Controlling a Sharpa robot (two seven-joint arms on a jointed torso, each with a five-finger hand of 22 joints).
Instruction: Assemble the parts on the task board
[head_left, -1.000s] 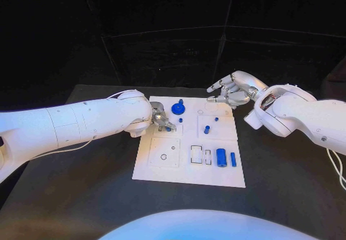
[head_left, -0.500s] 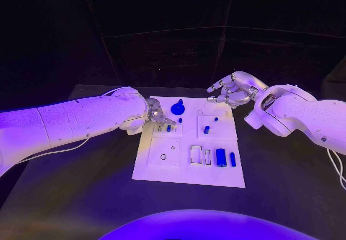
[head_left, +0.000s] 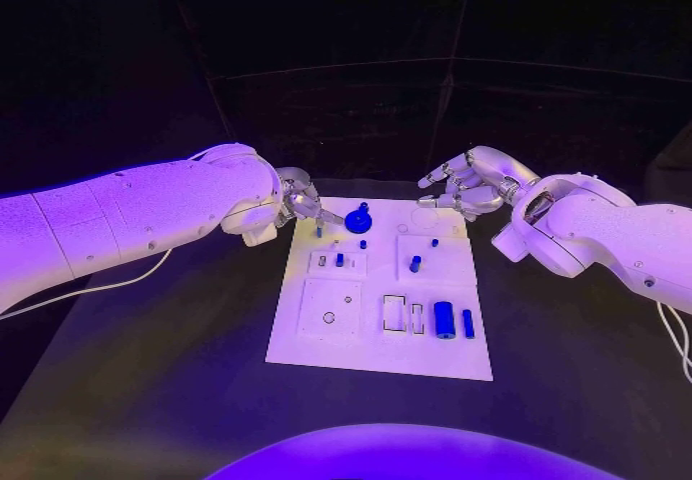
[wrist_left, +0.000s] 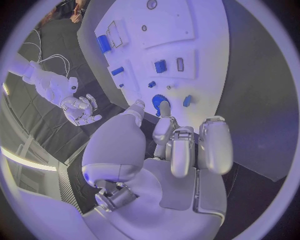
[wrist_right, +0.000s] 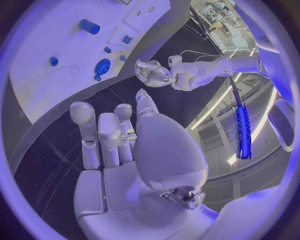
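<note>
The white task board (head_left: 329, 345) lies in the middle of the black table. On it are a blue round knob (head_left: 358, 220), a blue cylinder (head_left: 444, 319) and several small blue pieces, one a block (head_left: 339, 259) beside a bare slot. My left hand (head_left: 303, 205) hovers at the board's far left corner, fingers pointing toward the knob (wrist_left: 157, 102). A small blue piece (wrist_left: 187, 101) shows just past its fingertips; I cannot tell whether they hold it. My right hand (head_left: 462, 185) hangs beyond the far right corner, fingers loosely apart, holding nothing.
Black table (head_left: 159, 380) surrounds the board on every side. The right wrist view shows the board (wrist_right: 62, 40), the knob (wrist_right: 102, 65) and my left hand (wrist_right: 152, 72) across from it. My right hand (wrist_left: 80, 109) appears in the left wrist view.
My left hand has moved off the block's recess on the board's left side to the far left corner. The right hand has hardly moved.
</note>
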